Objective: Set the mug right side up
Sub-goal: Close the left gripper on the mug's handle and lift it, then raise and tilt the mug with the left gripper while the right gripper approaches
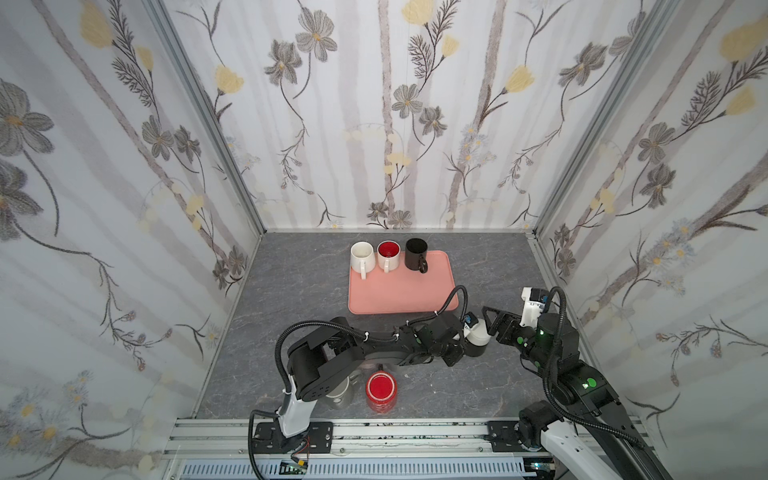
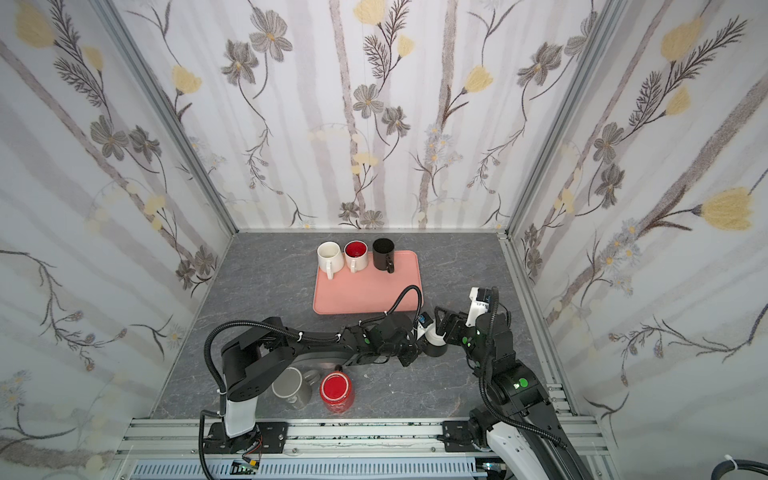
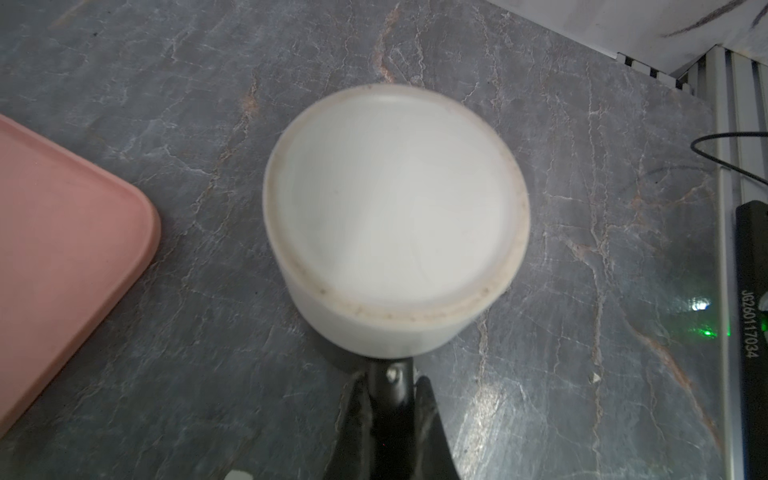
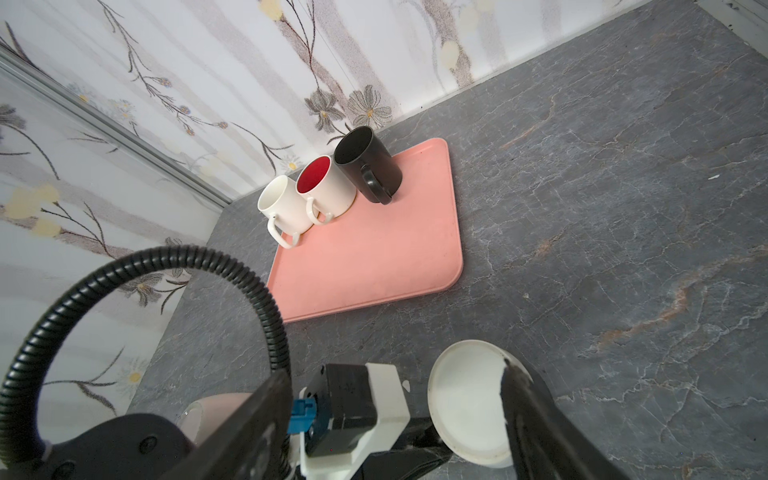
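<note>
Nearest, at 6 o'clock on the grey marbled table [image 1: 257, 332], stands a red mug [image 1: 381, 390]. It turns a round red face upward, and I cannot tell whether that is base or mouth. Just beside it at its 9 o'clock is a grey mug [image 2: 291, 386], partly under the left arm in both top views.

Farther in, the left arm lies across the table toward 3 o'clock. There the mug [image 1: 478, 330] sits upside down on the table, its flat white base with a pale unglazed ring facing up in the left wrist view [image 3: 395, 208]. It stands near the tray's near right corner, apart from it.

The left tool [image 3: 390, 374] is clenched at the mug's side on a dark piece that looks to be the handle. The right tool [image 1: 490, 322] comes in from the mug's 3 o'clock, released and spread wide. One of its fingers [image 4: 528, 415] crosses the mug's rim in the right wrist view — contact I cannot judge.

At 12 o'clock lies the pink tray [image 1: 407, 297]. Along its far edge, from the left corner, three mugs stand upright in a row: a cream mug [image 1: 360, 254], a white mug with red inside [image 1: 389, 253] and a black mug [image 1: 416, 252] — handles toward 6 o'clock.
</note>
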Controlling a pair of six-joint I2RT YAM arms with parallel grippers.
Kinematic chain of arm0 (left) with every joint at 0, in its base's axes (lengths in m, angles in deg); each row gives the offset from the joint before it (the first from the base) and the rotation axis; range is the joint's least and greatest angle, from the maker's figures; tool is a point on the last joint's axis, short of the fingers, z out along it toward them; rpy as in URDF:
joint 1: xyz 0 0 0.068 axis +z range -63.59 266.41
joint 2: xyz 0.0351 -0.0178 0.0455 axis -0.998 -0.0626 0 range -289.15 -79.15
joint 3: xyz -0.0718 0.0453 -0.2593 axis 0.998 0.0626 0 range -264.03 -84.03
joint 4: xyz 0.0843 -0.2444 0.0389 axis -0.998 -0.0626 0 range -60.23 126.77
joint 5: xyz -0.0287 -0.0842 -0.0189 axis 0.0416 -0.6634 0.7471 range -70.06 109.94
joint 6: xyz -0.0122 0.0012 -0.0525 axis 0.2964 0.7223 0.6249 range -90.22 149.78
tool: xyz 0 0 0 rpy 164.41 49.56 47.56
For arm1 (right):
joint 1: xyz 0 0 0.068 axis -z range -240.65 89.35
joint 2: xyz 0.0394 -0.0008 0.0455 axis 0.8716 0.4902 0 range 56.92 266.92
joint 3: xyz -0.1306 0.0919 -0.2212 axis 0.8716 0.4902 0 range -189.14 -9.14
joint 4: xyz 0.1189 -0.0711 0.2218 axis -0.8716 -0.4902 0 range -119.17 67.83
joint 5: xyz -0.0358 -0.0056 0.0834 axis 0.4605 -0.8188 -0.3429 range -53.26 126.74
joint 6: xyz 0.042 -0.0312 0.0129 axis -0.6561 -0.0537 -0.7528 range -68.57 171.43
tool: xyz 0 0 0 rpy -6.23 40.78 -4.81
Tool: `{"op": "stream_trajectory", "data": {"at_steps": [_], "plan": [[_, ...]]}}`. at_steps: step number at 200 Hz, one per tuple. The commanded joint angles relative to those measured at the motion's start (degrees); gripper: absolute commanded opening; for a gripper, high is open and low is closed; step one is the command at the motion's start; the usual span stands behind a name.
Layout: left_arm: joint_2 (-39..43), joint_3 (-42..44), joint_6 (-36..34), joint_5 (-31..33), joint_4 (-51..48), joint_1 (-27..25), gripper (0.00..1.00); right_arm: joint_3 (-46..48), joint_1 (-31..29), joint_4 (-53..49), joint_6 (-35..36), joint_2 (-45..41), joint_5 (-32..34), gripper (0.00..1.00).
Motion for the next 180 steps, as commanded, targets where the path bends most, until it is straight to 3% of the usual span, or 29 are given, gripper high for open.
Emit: {"op": "stream_trajectory", "data": {"at_steps": [1, 79, 130, 180], "plan": [[3.31, 1.67, 0.12, 2.95, 4.50, 0.34, 0.00, 0.74, -0.02, 4.89, -0.91, -0.72, -1.81, 0.81], [24.76, 14.29, 11.46, 1.93, 14.20, 11.14, 0.00, 5.67, -0.08, 27.15, -5.46, 1.81, -13.98, 0.82], [35.97, 19.89, 16.73, 0.46, 20.76, 18.19, 0.00, 9.54, -0.58, 45.82, -13.10, 9.98, -25.34, 0.71], [41.23, 20.47, 17.88, 1.18, 26.22, 21.11, 0.00, 11.43, -10.51, 62.36, -19.29, 16.55, -24.07, 0.68]]}}
